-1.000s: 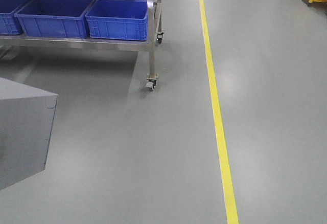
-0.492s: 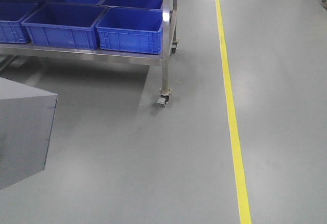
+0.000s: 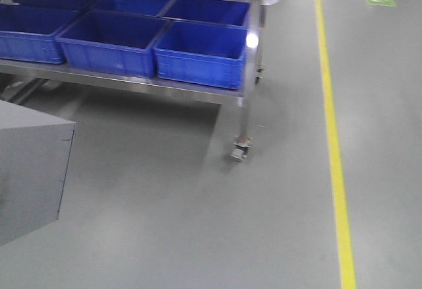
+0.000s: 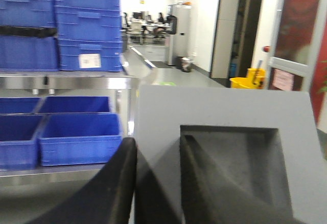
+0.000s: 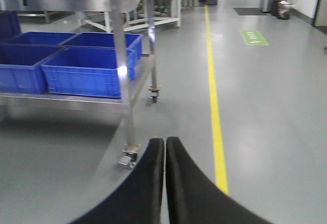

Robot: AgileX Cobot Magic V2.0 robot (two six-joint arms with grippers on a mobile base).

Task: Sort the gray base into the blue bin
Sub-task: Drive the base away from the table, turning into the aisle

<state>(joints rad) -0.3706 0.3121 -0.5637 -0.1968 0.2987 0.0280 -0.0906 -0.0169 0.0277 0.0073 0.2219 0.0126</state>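
Note:
The gray base [image 4: 219,127] takes up the lower right of the left wrist view, its square recessed pocket facing the camera. My left gripper [image 4: 156,155] is shut on the pocket's left wall, one finger outside and one inside. The base [image 3: 30,170] also shows at the lower left of the front view, held above the floor. Several blue bins [image 3: 201,55] sit side by side on the low shelf of a steel cart, ahead and to the left; they are also in the wrist views [image 4: 76,137] [image 5: 87,68]. My right gripper [image 5: 165,144] is shut on nothing, over the floor.
The steel cart [image 3: 247,84] stands on castor wheels [image 3: 239,152]. More blue crates [image 4: 87,24] are stacked on its upper shelf. A yellow floor line [image 3: 333,144] runs along the right. A yellow mop bucket [image 4: 248,83] stands far off by a doorway.
The cart and its bins have slid rightward and grown larger in the front view, so the robot is nearer and turned towards them. The gray base stays held in the same place.

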